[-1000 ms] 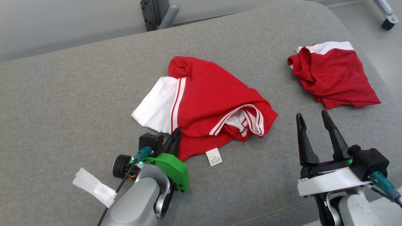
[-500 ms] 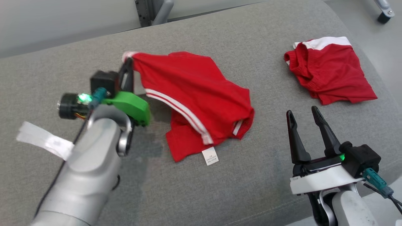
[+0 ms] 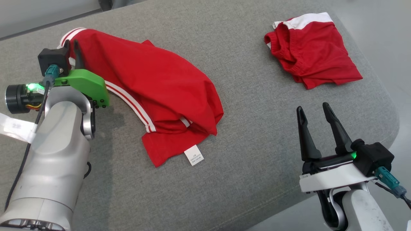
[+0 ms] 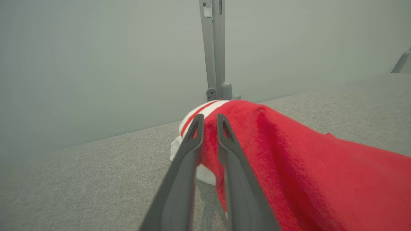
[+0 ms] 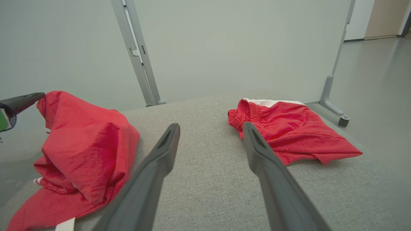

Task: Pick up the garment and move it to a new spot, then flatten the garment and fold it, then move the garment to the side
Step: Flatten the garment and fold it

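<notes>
At the far left of the cushion (image 3: pixel 257 134), the left hand (image 3: pixel 72 43) is letting go of the garment (image 3: pixel 154 83) by its raised striped corner. The right hand (image 3: pixel 313 106) hovers wide, empty.

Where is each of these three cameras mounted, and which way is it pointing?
Head view: on the robot's head, looking down at the grey cushion; shows the left hand letting go of the red garment, its silver forearm, and the open right hand.
Left wrist view: on the left wrist, looking along its fingers toward a pale wall.
Right wrist view: on the right wrist, looking between its spread fingers across the cushion.
Shared: head and right wrist views both show the red shorts.
</notes>
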